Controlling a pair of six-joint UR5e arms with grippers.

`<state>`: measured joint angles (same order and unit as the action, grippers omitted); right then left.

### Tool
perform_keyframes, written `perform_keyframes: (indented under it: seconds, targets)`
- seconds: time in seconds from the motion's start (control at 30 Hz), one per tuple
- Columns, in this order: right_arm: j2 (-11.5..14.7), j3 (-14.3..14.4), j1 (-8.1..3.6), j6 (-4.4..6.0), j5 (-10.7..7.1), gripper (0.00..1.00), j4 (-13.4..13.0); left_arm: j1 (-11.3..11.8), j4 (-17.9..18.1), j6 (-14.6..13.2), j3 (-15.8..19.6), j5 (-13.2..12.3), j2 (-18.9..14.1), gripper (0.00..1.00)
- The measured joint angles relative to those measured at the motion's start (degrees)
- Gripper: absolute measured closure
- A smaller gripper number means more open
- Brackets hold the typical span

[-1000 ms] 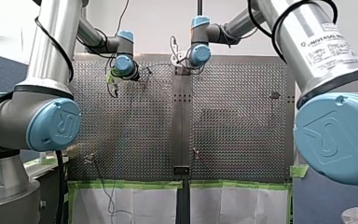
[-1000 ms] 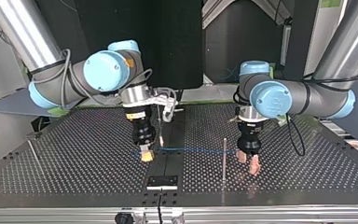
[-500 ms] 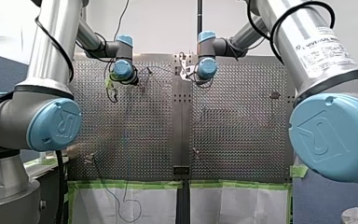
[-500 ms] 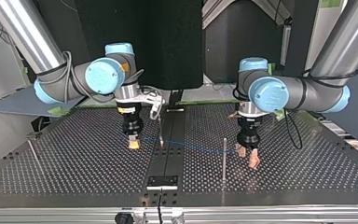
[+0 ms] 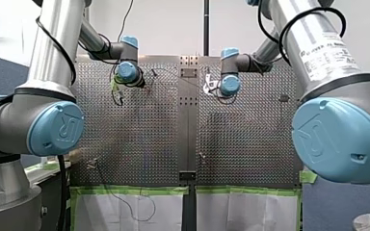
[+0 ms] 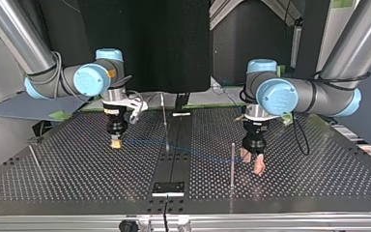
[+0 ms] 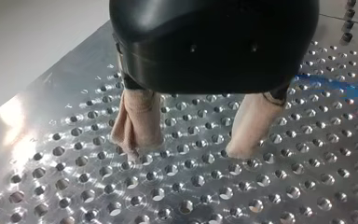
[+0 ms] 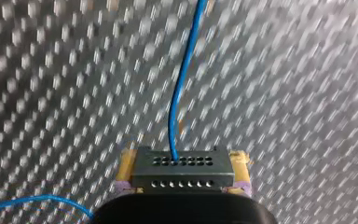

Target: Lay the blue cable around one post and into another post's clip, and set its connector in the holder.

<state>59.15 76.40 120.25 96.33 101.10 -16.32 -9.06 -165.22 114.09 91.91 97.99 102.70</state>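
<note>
In the last second our right gripper (image 8: 182, 172) has swung away from the table's centre strip toward the top view's left and a little farther off, taking the connector (image 8: 182, 163) with it. Its yellow pads are closed on the connector's 2 sides. The blue cable (image 8: 179, 93) leaves the connector's face and runs ahead over the perforated table (image 6: 77, 179).

A second ago the cable lay straight between the 2 grippers; after that swing it bends. In the top view it runs right from the connector, passes the thin middle post (image 6: 164, 123), then slants nearer toward the second post (image 6: 232, 169) at the right. Whether it touches the middle post we cannot tell.

Our left gripper (image 7: 193, 140) has barely moved. It stands just right of the second post with its 2 beige fingers (image 7: 137, 119) spread wide, tips at the table and nothing between them, the cable passing beside it.

We judge that the turn around 1 post is being formed. The clip and the dark block (image 6: 168, 188) at the near edge, likely the holder, are not yet served.
</note>
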Motion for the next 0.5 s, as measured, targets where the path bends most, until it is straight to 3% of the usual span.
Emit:
perform_keyframes:
  seconds: [0.1, 0.2, 0.5]
  targets:
    - [0.0, 1.7, -1.64, 0.04, 0.19, 0.99, -1.7, 0.0, 0.0, 0.1, 0.0, -0.1, 0.0, 0.0]
    - [0.0, 3.5, -2.54, -0.02, 0.26, 0.99, -3.5, -0.1, 0.0, 0.1, 0.0, -0.2, 0.0, 0.0]
    - [-2.9, 8.5, -1.82, -1.41, -0.6, 0.99, -8.5, -0.2, 0.1, 0.1, 0.0, -0.2, 0.0, 0.0]
